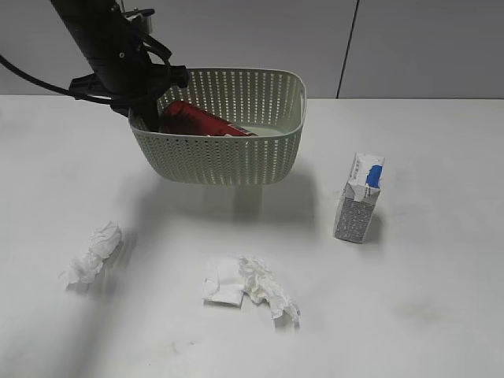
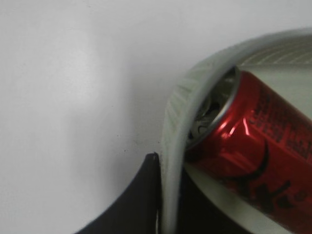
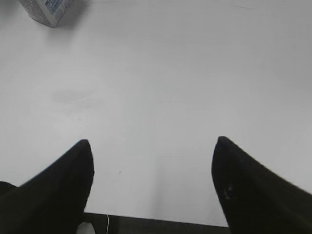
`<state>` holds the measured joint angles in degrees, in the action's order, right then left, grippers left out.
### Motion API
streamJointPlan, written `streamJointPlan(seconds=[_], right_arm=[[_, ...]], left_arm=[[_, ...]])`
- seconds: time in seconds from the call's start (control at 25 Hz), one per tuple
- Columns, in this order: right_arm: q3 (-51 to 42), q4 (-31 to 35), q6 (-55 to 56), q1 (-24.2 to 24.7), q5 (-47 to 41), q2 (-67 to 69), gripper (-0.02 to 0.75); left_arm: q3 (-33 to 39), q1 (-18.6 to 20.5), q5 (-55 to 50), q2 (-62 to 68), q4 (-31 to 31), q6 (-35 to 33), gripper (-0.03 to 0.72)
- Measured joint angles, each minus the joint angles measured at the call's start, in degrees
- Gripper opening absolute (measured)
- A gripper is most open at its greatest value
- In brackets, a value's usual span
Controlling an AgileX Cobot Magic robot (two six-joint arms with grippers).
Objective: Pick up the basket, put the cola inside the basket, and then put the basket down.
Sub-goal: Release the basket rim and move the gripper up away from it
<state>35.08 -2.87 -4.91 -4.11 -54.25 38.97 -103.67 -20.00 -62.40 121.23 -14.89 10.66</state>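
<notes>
The pale green basket [image 1: 228, 153] hangs tilted above the table, its left rim raised. My left gripper [image 1: 146, 110] is shut on that left rim; in the left wrist view the rim [image 2: 178, 126] runs between the two black fingers [image 2: 168, 195]. The red cola can [image 1: 201, 120] lies on its side inside the basket, its silver top toward the gripped rim, and shows close up in the left wrist view [image 2: 258, 151]. My right gripper [image 3: 152, 146] is open and empty over bare table; it is out of the exterior view.
A white-grey-blue carton [image 1: 360, 197] stands right of the basket, and its corner shows in the right wrist view [image 3: 48, 9]. Two crumpled tissues lie in front: one at the left [image 1: 94, 252], one in the middle [image 1: 248, 287]. The white table [image 1: 441, 315] reaches the back wall.
</notes>
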Motion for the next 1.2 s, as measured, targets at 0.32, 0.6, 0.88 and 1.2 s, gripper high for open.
streamJointPlan(seconds=[0.32, 0.6, 0.88, 1.2], right_arm=[[-6.6, 0.0, -0.06, 0.0, -4.75, -16.38, 0.593], [-6.6, -0.06, -0.24, 0.0, -5.08, -29.39, 0.592], [-6.65, -1.02, 0.87, 0.0, -5.15, -39.01, 0.592], [-6.72, -1.93, 1.94, 0.0, -5.15, -39.15, 0.592]], left_arm=[[0.0, 0.0, -0.54, 0.0, -0.05, 0.12, -0.02], [0.0, 0.0, 1.68, 0.0, -0.28, 0.17, -0.02], [0.0, 0.0, 5.68, 2.33, -0.61, 1.46, -0.02], [0.02, 0.0, 6.24, 8.68, -2.38, 1.45, 0.108]])
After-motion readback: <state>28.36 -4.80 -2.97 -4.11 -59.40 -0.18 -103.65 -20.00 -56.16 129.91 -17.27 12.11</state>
